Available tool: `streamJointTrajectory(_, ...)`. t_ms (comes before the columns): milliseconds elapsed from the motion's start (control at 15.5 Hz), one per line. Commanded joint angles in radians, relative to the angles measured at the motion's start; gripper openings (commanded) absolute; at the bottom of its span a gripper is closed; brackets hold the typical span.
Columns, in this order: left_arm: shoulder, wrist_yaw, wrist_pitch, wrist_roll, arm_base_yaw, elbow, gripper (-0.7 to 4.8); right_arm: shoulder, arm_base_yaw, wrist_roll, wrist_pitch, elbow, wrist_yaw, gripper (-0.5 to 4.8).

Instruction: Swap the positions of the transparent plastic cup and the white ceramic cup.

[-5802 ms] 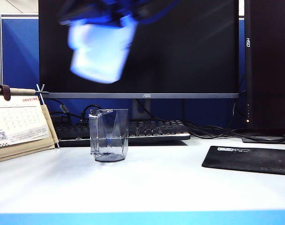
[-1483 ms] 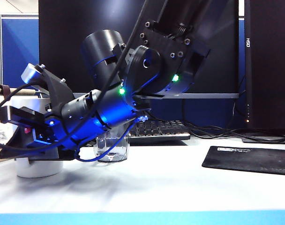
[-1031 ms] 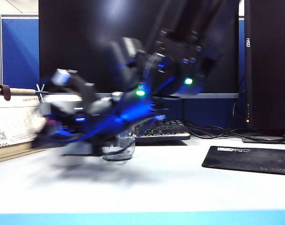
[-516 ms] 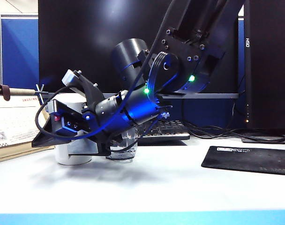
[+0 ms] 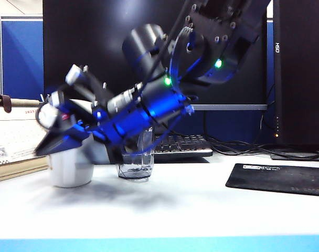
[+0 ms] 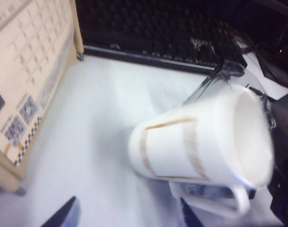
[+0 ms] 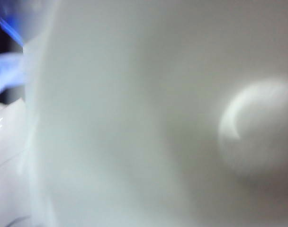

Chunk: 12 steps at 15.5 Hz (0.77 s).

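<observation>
The white ceramic cup [image 5: 70, 170] rests low on the table at the left. It stands upright beside the transparent plastic cup [image 5: 136, 163], which stands just to its right. My right gripper [image 5: 52, 144] reaches across from the right and sits over the white cup's top, partly open. In the right wrist view the white cup [image 7: 134, 118] fills the picture and hides the jaws. In the left wrist view my left gripper [image 6: 130, 220] hangs open and empty, short of the white cup [image 6: 182, 146]. The blurred transparent cup [image 6: 219, 79] shows behind it.
A desk calendar [image 5: 18, 142] stands at the far left, close to the white cup. A black keyboard [image 5: 185, 144] and a large monitor [image 5: 149, 31] are behind the cups. A black mouse pad [image 5: 277, 178] lies at the right.
The right arm first carried the white cup down and leftward, then rightward toward the transparent cup. Since half a second ago the gripper has pitched upward and the cup has shifted slightly left. The left gripper has stayed still.
</observation>
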Motion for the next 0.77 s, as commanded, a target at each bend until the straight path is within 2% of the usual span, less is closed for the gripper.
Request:
streamJointTrajectory(64, -0.001, 0.005, 0.013, 0.001, -0.001, 0.005, 2.67, -0.003, -0.003, -0.009, 0.027, 0.044, 0.084, 0.91)
streamJointTrajectory(193, -0.001, 0.004, 0.013, 0.002, -0.001, 0.005, 2.67, -0.001, -0.012, -0.010, 0.014, 0.058, 0.087, 0.86)
streamJointTrajectory(258, -0.001, 0.004, 0.013, 0.003, -0.001, 0.005, 2.67, -0.001, -0.012, -0.011, 0.001, 0.058, 0.087, 1.08)
streamJointTrajectory(387, -0.001, 0.005, 0.028, 0.004, -0.005, 0.005, 2.67, -0.002, -0.012, -0.018, -0.056, 0.058, 0.083, 1.87)
streamJointTrajectory(451, -0.001, 0.011, 0.036, 0.003, -0.007, 0.005, 2.67, -0.003, -0.012, -0.018, -0.093, 0.058, 0.063, 2.04)
streamJointTrajectory(516, -0.001, 0.037, 0.046, 0.004, -0.016, 0.005, 2.68, -0.010, -0.012, -0.023, -0.137, 0.058, 0.010, 2.13)
streamJointTrajectory(580, -0.001, 0.066, 0.051, 0.005, -0.023, 0.005, 2.68, -0.023, -0.010, -0.036, -0.159, 0.058, 0.009, 2.13)
streamJointTrajectory(709, -0.001, 0.187, 0.074, 0.002, -0.026, 0.005, 2.68, -0.085, -0.007, -0.067, -0.215, 0.058, 0.016, 2.12)
streamJointTrajectory(774, -0.001, 0.204, 0.082, 0.000, -0.026, 0.005, 2.68, -0.111, -0.008, -0.075, -0.238, 0.058, 0.017, 2.12)
